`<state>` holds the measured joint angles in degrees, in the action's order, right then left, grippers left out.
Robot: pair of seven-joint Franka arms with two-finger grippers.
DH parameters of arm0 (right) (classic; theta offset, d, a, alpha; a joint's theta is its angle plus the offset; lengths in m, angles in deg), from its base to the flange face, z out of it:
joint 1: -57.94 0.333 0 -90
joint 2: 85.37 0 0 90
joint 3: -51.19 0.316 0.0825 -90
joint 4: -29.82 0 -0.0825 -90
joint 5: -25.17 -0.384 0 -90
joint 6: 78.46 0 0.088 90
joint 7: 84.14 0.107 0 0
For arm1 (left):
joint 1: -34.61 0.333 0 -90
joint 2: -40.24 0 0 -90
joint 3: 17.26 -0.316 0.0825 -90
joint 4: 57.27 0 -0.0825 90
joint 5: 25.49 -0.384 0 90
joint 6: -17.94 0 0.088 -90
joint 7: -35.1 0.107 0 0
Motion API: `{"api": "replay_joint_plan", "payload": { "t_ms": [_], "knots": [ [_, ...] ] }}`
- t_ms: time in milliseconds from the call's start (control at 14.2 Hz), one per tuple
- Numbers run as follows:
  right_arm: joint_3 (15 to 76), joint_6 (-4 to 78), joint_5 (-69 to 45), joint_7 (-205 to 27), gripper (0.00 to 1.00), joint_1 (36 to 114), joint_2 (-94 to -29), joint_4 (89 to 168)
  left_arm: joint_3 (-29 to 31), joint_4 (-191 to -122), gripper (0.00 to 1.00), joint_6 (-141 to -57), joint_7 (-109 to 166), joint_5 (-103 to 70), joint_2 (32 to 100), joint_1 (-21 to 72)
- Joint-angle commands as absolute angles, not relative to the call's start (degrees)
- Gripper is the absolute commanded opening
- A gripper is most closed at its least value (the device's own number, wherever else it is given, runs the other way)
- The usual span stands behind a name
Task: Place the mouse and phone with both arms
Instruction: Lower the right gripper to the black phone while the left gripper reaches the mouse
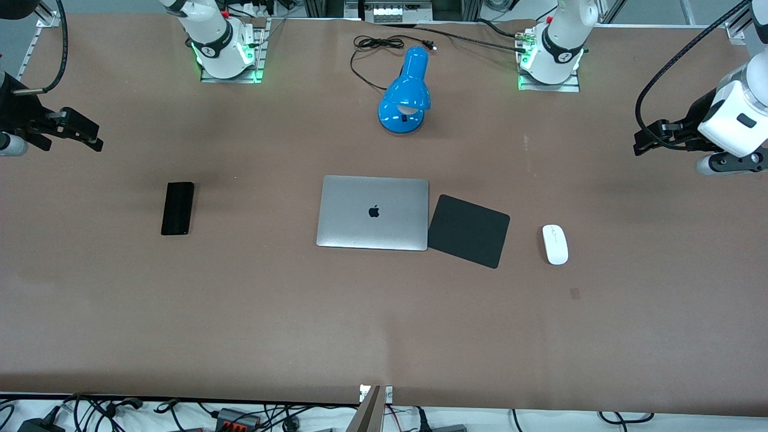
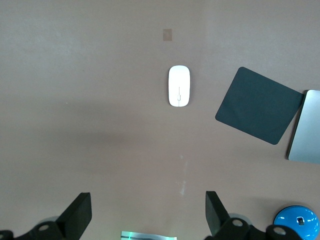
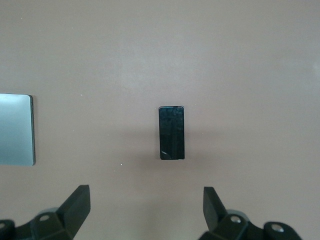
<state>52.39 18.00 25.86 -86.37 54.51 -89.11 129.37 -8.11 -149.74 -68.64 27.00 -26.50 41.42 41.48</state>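
The white mouse (image 1: 555, 244) lies on the brown table beside the black mat, toward the left arm's end; it also shows in the left wrist view (image 2: 179, 86). The black phone (image 1: 177, 208) lies flat toward the right arm's end and shows in the right wrist view (image 3: 172, 132). My left gripper (image 1: 639, 146) hangs open and empty high over the table's edge at its own end, its own view showing bare table between the fingers (image 2: 147, 212). My right gripper (image 1: 96, 143) hangs open and empty high over its end (image 3: 145, 207).
A closed silver laptop (image 1: 373, 212) lies mid-table with a black square mat (image 1: 468, 230) touching its side. A blue desk lamp (image 1: 406, 93) with a black cord stands nearer the robots' bases. Cables run along the table's near edge.
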Motion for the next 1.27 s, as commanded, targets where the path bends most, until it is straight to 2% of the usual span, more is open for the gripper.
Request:
{"api": "replay_joint_plan", "payload": {
  "t_ms": [0, 565, 989, 1130, 1201],
  "knots": [
    [52.1, 17.0, 26.0, -86.7, 1.00, 54.8, -90.6, 129.1, -8.0, -151.0, 1.00, -68.3, 28.4, -25.3, 40.0, 42.2],
    [52.1, 16.9, 25.8, -86.7, 1.00, 54.9, -89.1, 129.1, -7.9, -147.9, 1.00, -68.5, 27.9, -25.4, 42.5, 42.0],
    [52.2, 20.0, 29.0, -86.4, 1.00, 55.0, -81.7, 129.6, -8.6, -141.7, 1.00, -68.9, 28.4, -25.6, 53.8, 42.0],
    [52.2, 22.4, 29.0, -86.4, 1.00, 54.7, -79.7, 131.2, -8.5, -142.1, 1.00, -69.6, 28.4, -25.6, 56.7, 42.5],
    [52.2, 24.2, 29.0, -86.1, 1.00, 54.5, -78.5, 132.4, -8.3, -142.4, 1.00, -72.6, 28.5, -26.5, 58.9, 42.3]
  ]
}}
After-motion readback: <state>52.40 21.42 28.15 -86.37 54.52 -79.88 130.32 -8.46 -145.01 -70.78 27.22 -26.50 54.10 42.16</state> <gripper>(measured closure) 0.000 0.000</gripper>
